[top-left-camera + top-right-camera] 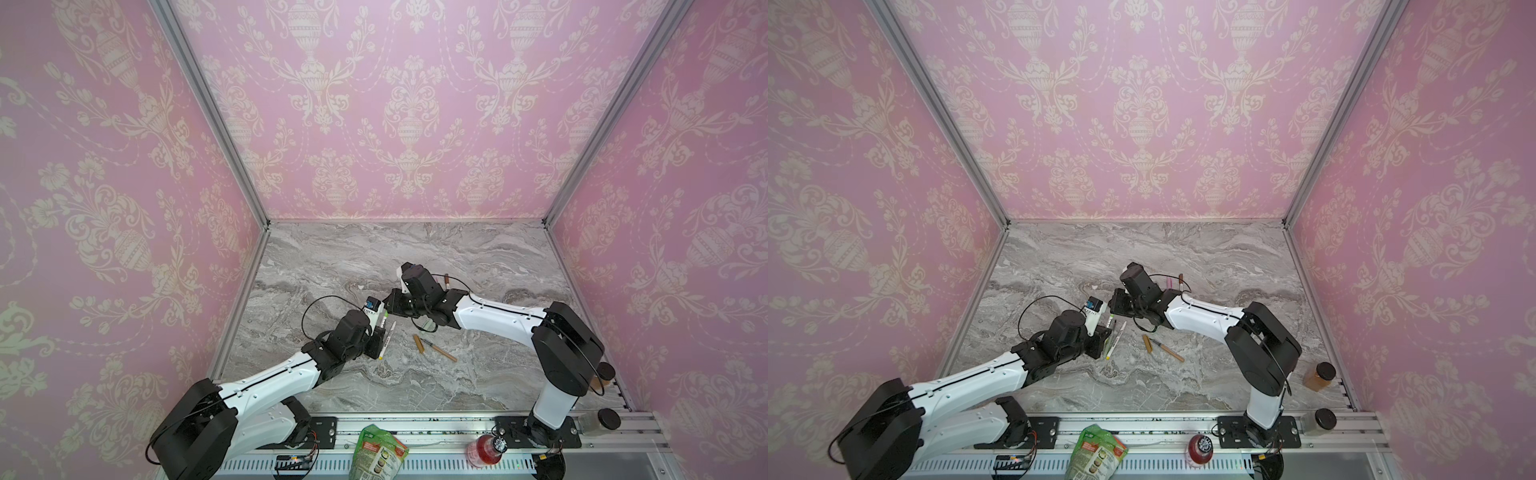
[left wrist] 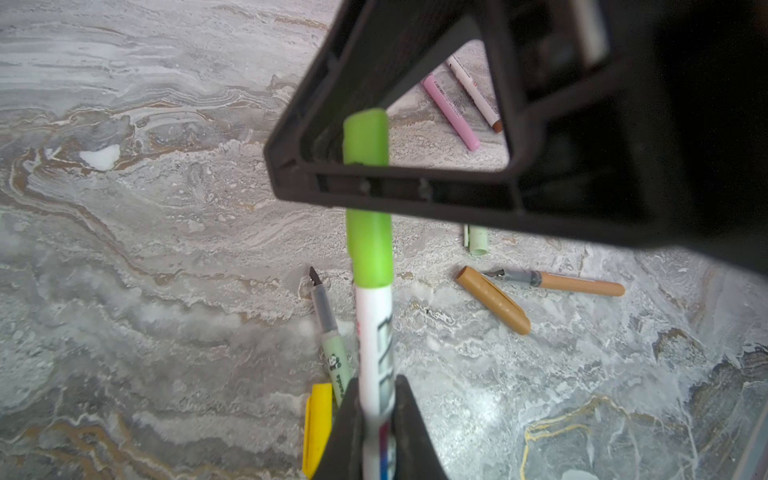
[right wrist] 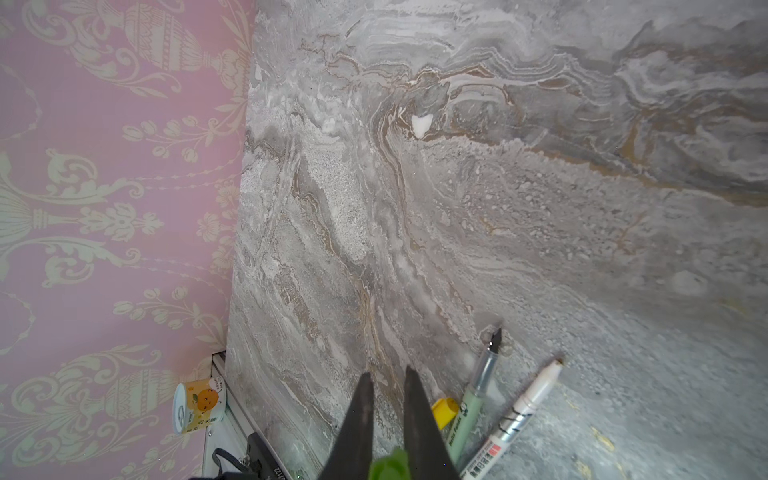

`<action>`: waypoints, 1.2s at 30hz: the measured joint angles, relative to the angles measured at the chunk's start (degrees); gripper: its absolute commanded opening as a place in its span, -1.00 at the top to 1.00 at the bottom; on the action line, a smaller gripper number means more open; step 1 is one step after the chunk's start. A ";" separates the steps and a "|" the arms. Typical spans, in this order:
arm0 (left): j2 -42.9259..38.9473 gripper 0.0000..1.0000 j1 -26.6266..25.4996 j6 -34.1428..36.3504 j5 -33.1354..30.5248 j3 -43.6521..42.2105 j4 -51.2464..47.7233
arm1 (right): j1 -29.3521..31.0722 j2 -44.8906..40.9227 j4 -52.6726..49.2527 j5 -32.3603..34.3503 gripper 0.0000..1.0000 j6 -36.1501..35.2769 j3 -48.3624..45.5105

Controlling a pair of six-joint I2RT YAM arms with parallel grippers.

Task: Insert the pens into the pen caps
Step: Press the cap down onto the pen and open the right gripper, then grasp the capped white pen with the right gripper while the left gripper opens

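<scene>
Two grippers met on one white pen. The left gripper was clamped on its barrel, and the lime cap sat on the end pointing away from those fingers. The right gripper stood narrow, pinching that cap deep between its fingers rather than at the tips. The cap looked mostly on; whether it had seated fully could not be told.

To finish well, I judged, the push should run straight along the barrel, with both grips firm and no sideways bend. A tilt could jam the cap's mouth or lever the pen out of the left fingers. Releasing the cap first would leave the left free to lay the pen down.

Beneath the left gripper lay an uncapped green pen with a yellow cap just beside it. Out past its tips lay a tan cap near a tan pen, and a pale cap. Farther on, a pink pen and a brown-capped pen lay side by side.

The table was flat grey marble pattern, probably smooth enough for pens to roll. Pink damask walls closed three sides, well apart from both arms.
</scene>
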 measured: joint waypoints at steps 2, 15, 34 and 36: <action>0.00 1.00 0.02 0.00 -0.33 0.00 0.57 | 0.00 -0.07 -0.33 0.33 1.00 -0.07 0.57; -7.04 1.00 -0.07 -7.04 1.90 0.70 10.75 | -4.02 -8.50 -9.01 -9.46 0.06 -5.53 5.35; -5.35 1.00 -0.07 -23.08 5.18 -2.97 17.29 | -5.14 -14.38 -8.92 -11.74 0.12 -9.53 -1.01; -4.81 1.00 -0.07 -23.71 5.49 -2.95 18.10 | -4.61 -13.75 -8.20 -12.09 0.18 -9.35 -1.29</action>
